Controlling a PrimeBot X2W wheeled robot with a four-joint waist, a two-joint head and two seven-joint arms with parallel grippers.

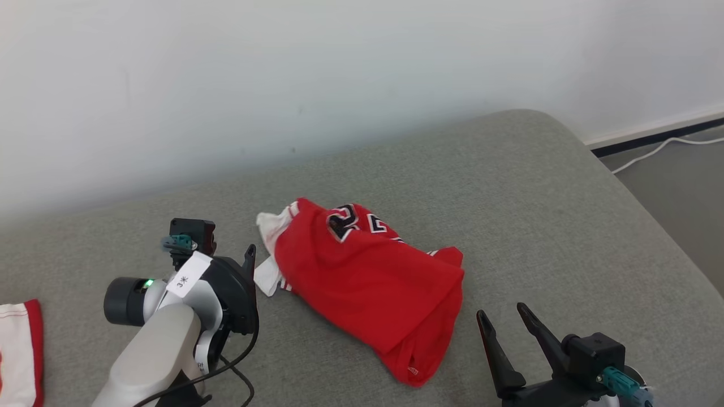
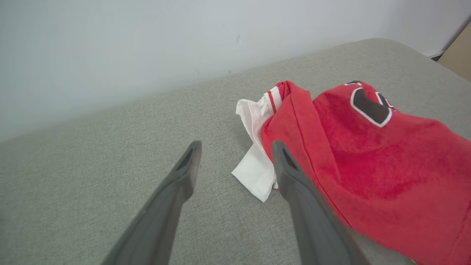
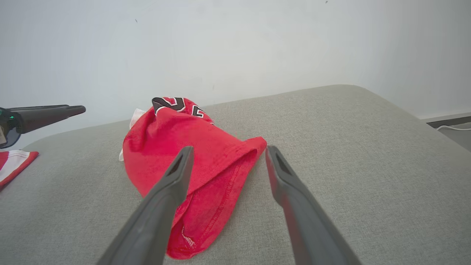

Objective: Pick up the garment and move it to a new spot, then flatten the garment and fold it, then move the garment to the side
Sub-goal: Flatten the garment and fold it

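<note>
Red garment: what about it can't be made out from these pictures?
- Red garment: it lies bunched up, so its type, sleeves and full outline are hidden in all three views.
- black lettering: folds hide most of it in the head and left wrist views.
- Red-and-white cloth: cut off by the head view's left edge.

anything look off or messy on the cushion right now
The red garment lies bunched in a heap on the grey cushion, doubled over itself with white fabric poking out one end. Nothing looks torn or spilled.
</note>
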